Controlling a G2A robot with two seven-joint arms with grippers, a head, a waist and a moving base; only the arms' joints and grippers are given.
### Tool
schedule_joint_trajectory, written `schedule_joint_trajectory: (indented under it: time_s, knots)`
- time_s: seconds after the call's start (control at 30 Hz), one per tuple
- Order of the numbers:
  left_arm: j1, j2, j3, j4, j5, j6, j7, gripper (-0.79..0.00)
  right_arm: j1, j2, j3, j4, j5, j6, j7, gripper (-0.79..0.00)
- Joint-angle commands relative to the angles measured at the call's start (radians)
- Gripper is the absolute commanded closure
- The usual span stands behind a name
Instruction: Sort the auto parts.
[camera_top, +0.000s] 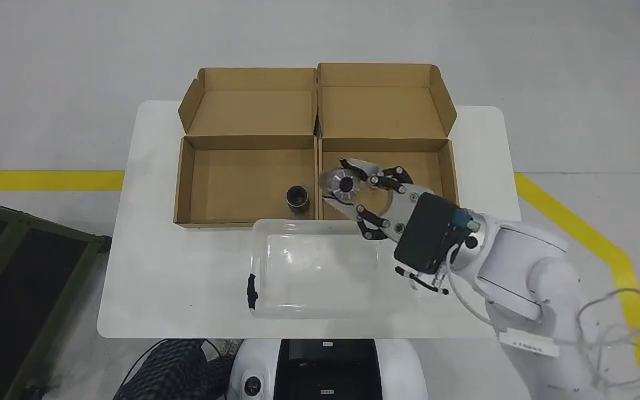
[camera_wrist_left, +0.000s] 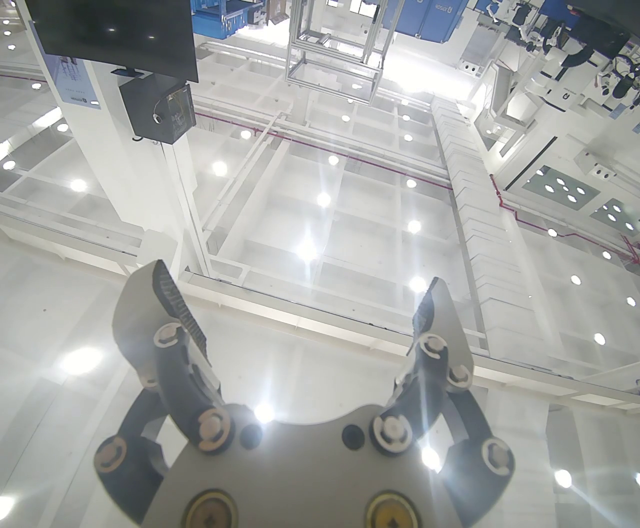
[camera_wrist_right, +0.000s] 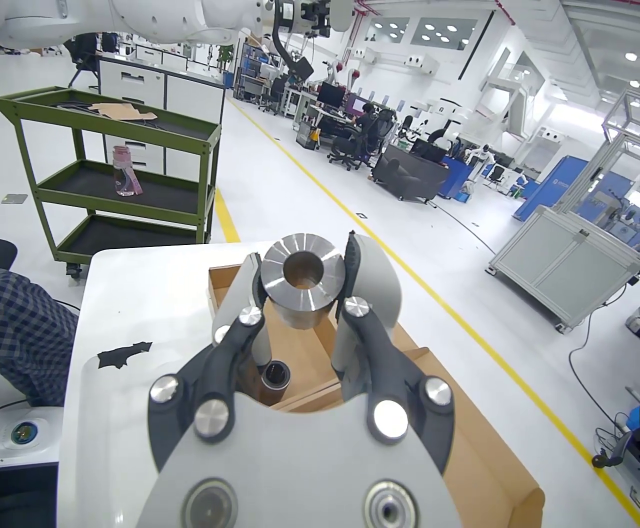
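Observation:
My right gripper (camera_top: 340, 188) (camera_wrist_right: 303, 272) is shut on a silver metal sleeve (camera_wrist_right: 303, 280) (camera_top: 343, 183), a short cylinder with a bore through it. It holds the sleeve above the near-left corner of the right cardboard box (camera_top: 440, 165) (camera_wrist_right: 480, 450). A small black cylindrical part (camera_top: 298, 197) (camera_wrist_right: 276, 376) stands in the left cardboard box (camera_top: 230, 180), by its near-right corner. My left gripper (camera_wrist_left: 300, 310) points up at the ceiling, open with nothing between its fingers.
A clear plastic bin (camera_top: 310, 265) lies on the white table (camera_top: 150, 260) in front of the boxes, under my right arm. Both box lids stand open at the far side. A green cart (camera_wrist_right: 115, 165) stands on the floor beyond the table.

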Motion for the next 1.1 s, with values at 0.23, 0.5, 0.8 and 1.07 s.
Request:
schedule_joint_trajectory:
  time_s: [0.23,0.5,0.8,1.07]
  knots:
    - [0.0,0.0,0.0,0.0,0.0,0.0,0.0,-0.785,0.027,0.001,-0.02,0.04,0.023,-0.004,0.012,0.0]
    - [0.0,0.0,0.0,0.0,0.0,0.0,0.0,-0.785,0.087,-0.01,-0.122,0.141,0.034,0.023,0.039,0.0]
    - [0.0,0.0,0.0,0.0,0.0,0.0,0.0,-0.785,0.184,-0.036,-0.267,0.273,0.027,0.069,0.07,0.0]
    - [0.0,0.0,0.0,0.0,0.0,0.0,0.0,-0.785,0.273,-0.068,-0.383,0.402,-0.004,0.147,0.083,0.0]
